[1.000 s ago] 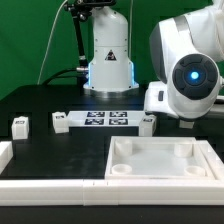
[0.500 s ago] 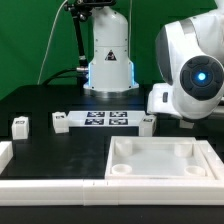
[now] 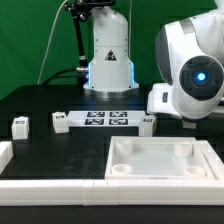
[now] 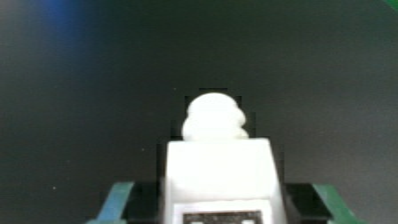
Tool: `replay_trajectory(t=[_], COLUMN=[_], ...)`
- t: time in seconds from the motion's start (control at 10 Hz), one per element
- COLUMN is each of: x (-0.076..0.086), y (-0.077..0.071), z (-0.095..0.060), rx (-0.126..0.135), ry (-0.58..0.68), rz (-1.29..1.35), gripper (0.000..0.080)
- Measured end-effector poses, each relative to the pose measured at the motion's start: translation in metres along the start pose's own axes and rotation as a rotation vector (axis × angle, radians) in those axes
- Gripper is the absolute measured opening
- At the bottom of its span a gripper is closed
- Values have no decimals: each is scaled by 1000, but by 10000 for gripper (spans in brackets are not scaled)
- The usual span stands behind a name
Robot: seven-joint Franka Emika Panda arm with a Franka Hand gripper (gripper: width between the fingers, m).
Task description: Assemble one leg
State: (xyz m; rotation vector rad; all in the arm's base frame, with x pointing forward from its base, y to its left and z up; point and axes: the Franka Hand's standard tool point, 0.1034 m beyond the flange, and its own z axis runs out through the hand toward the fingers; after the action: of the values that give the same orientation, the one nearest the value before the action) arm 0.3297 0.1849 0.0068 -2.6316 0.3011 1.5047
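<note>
In the wrist view my gripper (image 4: 222, 203) is shut on a white leg (image 4: 219, 150). The leg stands out between the teal fingers (image 4: 125, 200), its rounded peg end pointing away and a tag showing at its base. Below it is bare black table. In the exterior view the arm's white wrist (image 3: 195, 75) hangs at the exterior view's right, and the gripper is mostly hidden behind it, the held leg showing just below. Three more legs stand on the table: one (image 3: 18, 125) at the left, one (image 3: 61, 122) and one (image 3: 146, 122) at the ends of the marker board (image 3: 105, 120).
The large white square tabletop (image 3: 128, 150) lies at the front right, recessed side up. A white rail (image 3: 50, 186) runs along the front edge, with a white block (image 3: 4, 152) at the front left. The robot base (image 3: 108, 55) stands at the back.
The arm's wrist shifted slightly to the exterior view's right a second ago and has held still since. The parts on the table have not moved.
</note>
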Motion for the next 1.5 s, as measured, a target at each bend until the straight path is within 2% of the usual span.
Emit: replay_trajectory(t=[0.4,0.5,0.8,1.0,1.1,1.2,1.3,1.5], x=[0,-5,-29,-42,-45,-41,-34,-37], y=[0,2,8,8,9,8,3,4], z=[0,-4,-45,-65,-64,-63,-69,-69], rx=[0,-4,10,13,11,15,31,44], ry=[0,-15,-35,-3,3,18,115,321], rz=[0,-9,-35,-37,-38,-37,-40,-45], gripper=[287,288,288,288,288,288,288,288])
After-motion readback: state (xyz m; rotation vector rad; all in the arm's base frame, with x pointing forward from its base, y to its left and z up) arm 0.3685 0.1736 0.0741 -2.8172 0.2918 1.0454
